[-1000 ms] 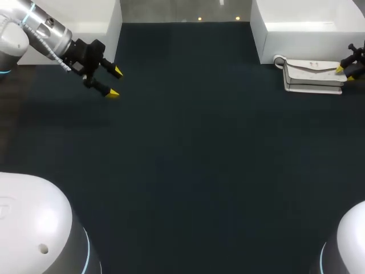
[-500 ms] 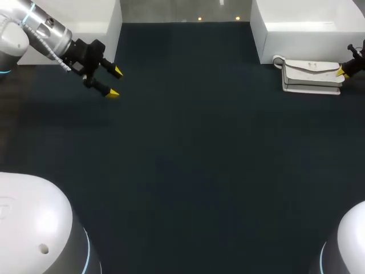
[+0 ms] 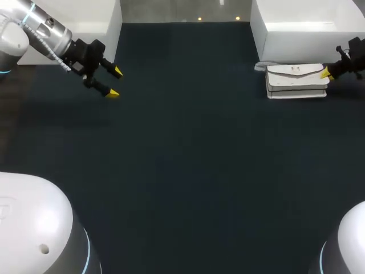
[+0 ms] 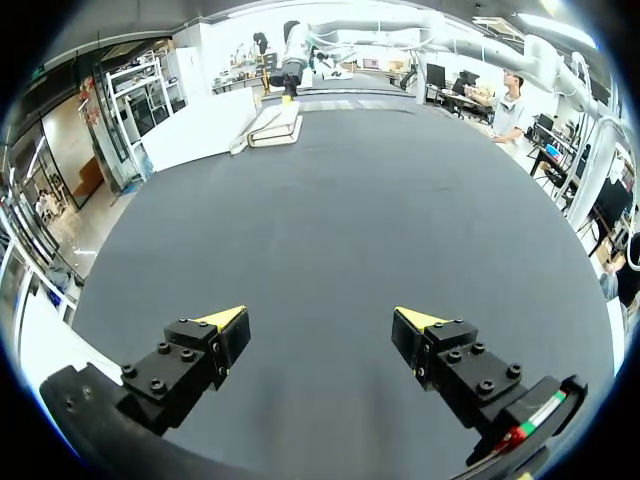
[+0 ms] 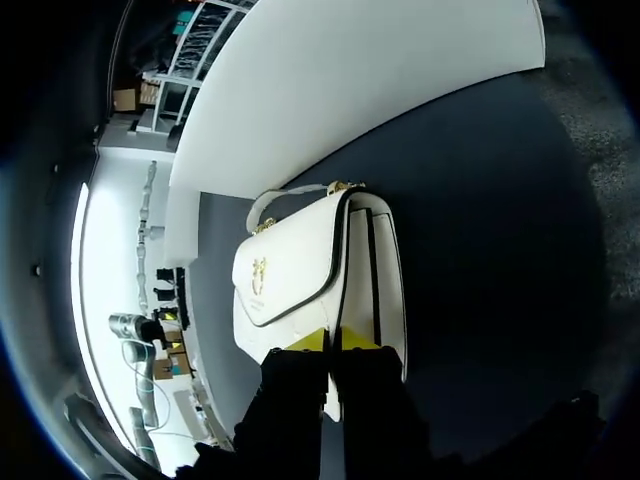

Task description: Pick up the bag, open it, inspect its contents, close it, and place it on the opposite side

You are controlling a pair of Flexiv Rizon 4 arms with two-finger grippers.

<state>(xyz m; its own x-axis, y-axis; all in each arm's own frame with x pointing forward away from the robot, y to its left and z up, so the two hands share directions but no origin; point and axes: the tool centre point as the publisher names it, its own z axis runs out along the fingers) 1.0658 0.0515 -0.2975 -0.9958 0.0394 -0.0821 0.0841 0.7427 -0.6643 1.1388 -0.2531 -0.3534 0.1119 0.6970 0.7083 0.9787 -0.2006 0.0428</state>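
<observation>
A white leather flap handbag [image 3: 295,81] lies far right on the dark matte desk [image 3: 182,171], just before a white rectangular bin [image 3: 308,34]; the right claw [image 3: 326,73] sits at its right end, the left claw [image 3: 114,81] far left.

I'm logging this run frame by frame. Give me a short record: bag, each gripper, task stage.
bag: white, flap closed, lying flat on the table beside a white box
right gripper: shut on the bag's end
left gripper: open, above the table, far from the bag
stage: bag not yet lifted or opened
</observation>
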